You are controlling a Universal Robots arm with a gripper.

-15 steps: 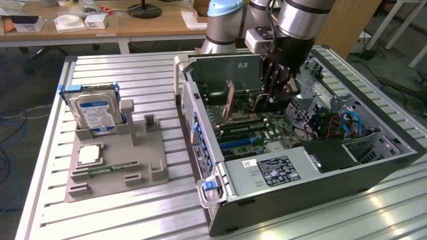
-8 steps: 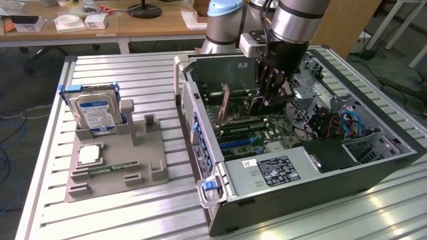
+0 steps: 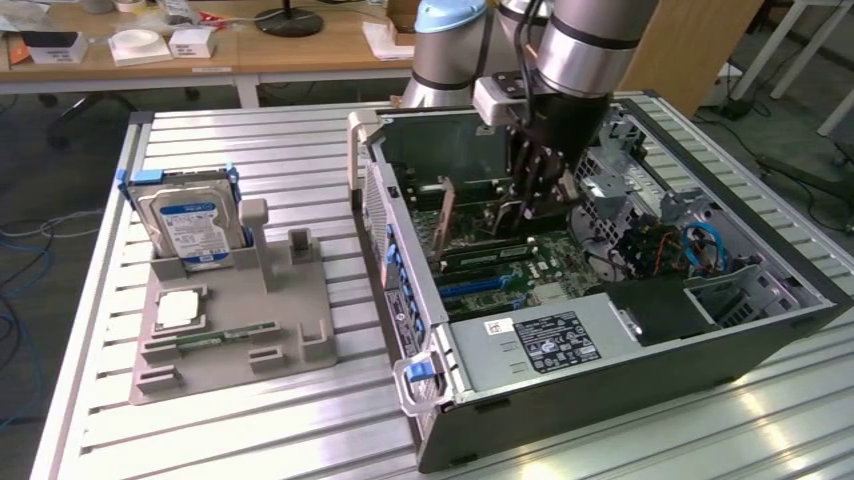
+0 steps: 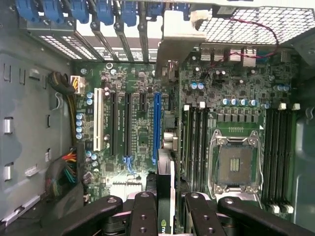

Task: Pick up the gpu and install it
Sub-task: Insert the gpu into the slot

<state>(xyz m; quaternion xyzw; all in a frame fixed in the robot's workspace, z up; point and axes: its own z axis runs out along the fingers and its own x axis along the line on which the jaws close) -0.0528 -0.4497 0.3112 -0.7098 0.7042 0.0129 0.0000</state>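
Observation:
My gripper point(image 3: 534, 195) reaches down into the open computer case point(image 3: 601, 400), above the motherboard. In the wrist view the gripper point(image 4: 167, 209) is shut on the gpu point(image 4: 166, 172), a thin card seen edge-on between the black fingers point(image 4: 142, 214). The card's silvery end bracket point(image 4: 174, 42) points toward the rear slot openings with blue latches point(image 4: 106, 10). The card hangs over the board just beside the long blue slot point(image 4: 155, 128), apart from it.
Memory slots point(image 4: 194, 142) and the bare processor socket point(image 4: 234, 164) lie beside the card. A cable bundle point(image 4: 66, 167) sits at the board's edge. Outside the case, a grey fixture point(image 3: 234, 330) holds a hard drive point(image 3: 194, 225) and a memory stick point(image 3: 220, 338).

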